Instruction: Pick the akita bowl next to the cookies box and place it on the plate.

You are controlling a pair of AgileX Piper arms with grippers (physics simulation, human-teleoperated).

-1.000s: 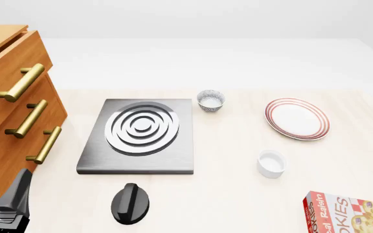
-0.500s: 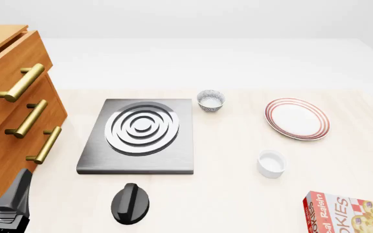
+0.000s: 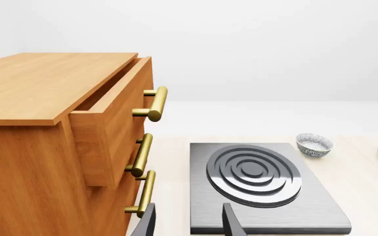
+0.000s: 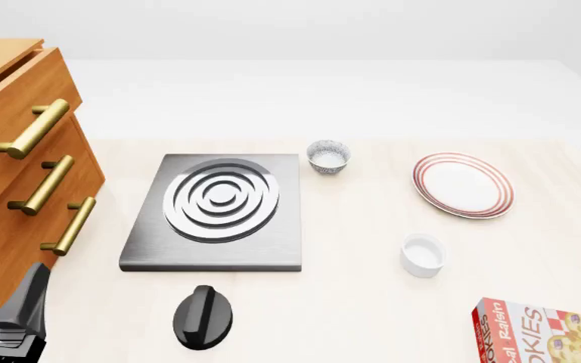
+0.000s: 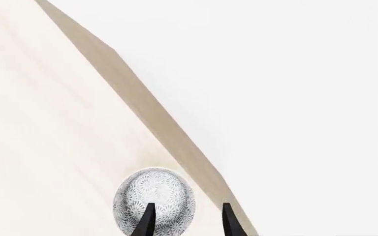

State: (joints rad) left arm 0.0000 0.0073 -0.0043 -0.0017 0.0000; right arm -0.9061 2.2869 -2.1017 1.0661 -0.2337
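Note:
In the right wrist view a small akita bowl [image 5: 154, 199] with a grey-blue patterned outside sits on the pale table beside its edge. My right gripper [image 5: 189, 223] is open just short of it, one fingertip [image 5: 148, 220] overlapping the bowl. The front view shows neither that bowl nor the right gripper. A look-alike bowl [image 4: 328, 156] stands beyond the stove's far right corner, far from the cookies box [image 4: 545, 333] at the front right. The red-ringed plate [image 4: 462, 184] lies empty at the right. My left gripper [image 4: 20, 308] is open at the front left, holding nothing [image 3: 187, 223].
A steel stove plate [image 4: 215, 212] with a ringed burner lies mid-table, a black knob [image 4: 203, 316] in front of it. A plain white cup [image 4: 422, 255] stands between plate and cookies box. A wooden drawer cabinet [image 4: 18, 166] with brass handles fills the left side, its top drawer ajar.

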